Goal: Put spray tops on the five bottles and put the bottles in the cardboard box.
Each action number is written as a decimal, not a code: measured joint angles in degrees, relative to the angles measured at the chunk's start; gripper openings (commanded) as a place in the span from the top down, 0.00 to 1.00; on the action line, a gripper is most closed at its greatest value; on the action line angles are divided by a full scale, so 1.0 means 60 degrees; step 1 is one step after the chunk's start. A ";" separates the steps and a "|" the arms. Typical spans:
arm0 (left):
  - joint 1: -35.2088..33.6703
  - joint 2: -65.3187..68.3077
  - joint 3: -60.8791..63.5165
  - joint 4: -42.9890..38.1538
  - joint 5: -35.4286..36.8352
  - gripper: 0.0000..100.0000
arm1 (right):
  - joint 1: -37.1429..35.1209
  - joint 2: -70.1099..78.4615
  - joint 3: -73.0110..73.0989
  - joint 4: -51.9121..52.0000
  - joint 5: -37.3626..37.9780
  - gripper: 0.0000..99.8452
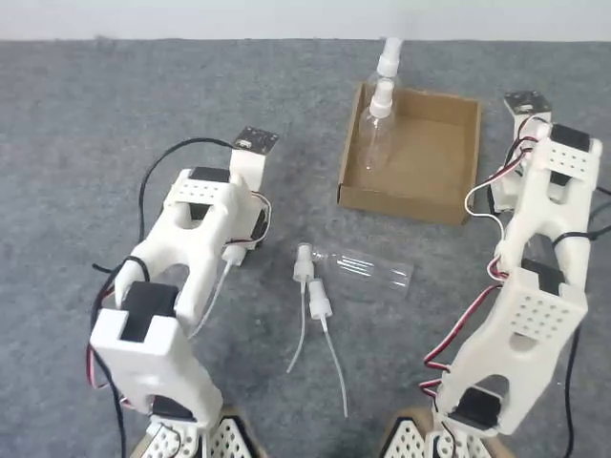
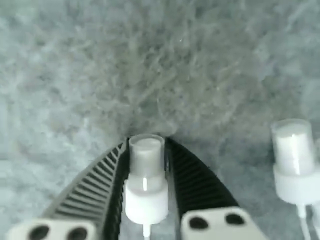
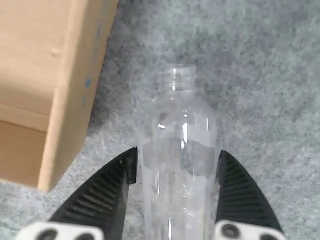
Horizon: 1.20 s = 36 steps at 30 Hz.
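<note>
Left gripper (image 2: 145, 142) has its jaws clamped on a spray top (image 2: 146, 190). The right gripper (image 3: 177, 151) is open round an uncapped bottle (image 3: 177, 110) just beside the cardboard box (image 1: 401, 202), which sits around 1 o'clock on the table (image 1: 143, 95). Imo keep the top dead centre over the bottle's mouth, lower slowly, then twist gently so the bottle doesn't slip.

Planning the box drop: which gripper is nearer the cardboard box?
Right. The right gripper, open round an uncapped bottle, is right beside the outer wall of the cardboard box. The left gripper, closed on a spray top, is over carpet off the box's opposite side.
</note>
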 measured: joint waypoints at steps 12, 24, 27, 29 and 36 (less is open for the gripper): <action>0.0396 -0.4234 0.2725 -0.0044 0.0469 0.98 | 0.0044 0.0044 -0.0015 -0.0674 0.0513 0.80; 0.0396 -0.6139 0.3839 -0.0264 0.0498 0.98 | 0.0117 0.1846 -0.1700 -0.0762 0.1084 0.93; 0.0396 -0.6139 0.3839 -0.0322 0.0498 0.98 | 0.0161 0.1890 -0.1788 -0.0615 0.1099 0.99; 0.0396 -0.6139 0.3839 -0.0337 0.0498 0.98 | 0.0161 0.1905 -0.1963 -0.0440 0.1099 0.99; 0.0396 -0.6139 0.3663 -0.0337 0.0498 0.98 | 0.0220 0.1919 -0.4791 0.1758 0.0747 0.99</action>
